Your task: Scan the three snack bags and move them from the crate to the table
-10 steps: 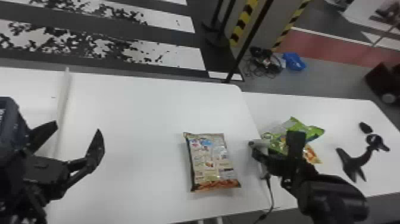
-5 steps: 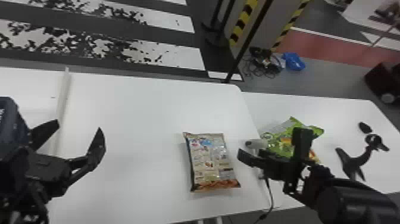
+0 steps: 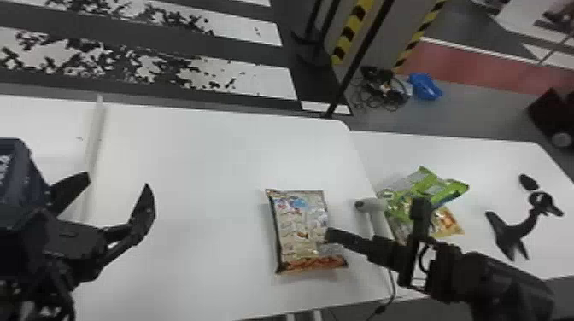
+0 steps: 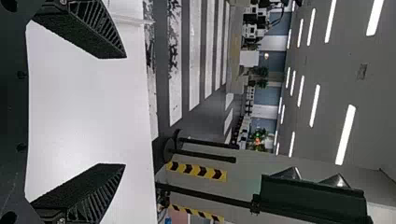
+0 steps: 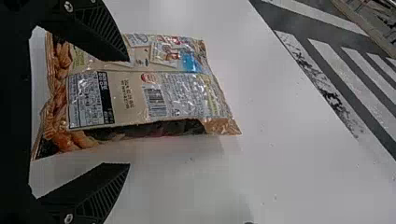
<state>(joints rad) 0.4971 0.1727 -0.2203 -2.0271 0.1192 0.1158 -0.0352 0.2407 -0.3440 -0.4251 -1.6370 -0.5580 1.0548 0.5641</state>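
Across the white table, the right gripper hangs wide, one finger over the snack bag lying flat there, and should centre on it before closing softly, so nothing creases when the scanner meets the barcode.

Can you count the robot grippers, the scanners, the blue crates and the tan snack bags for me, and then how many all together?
Grippers: 2, the left gripper and the right gripper
Scanner: 1
Blue crate: 1
Tan snack bag: 1
Total: 5
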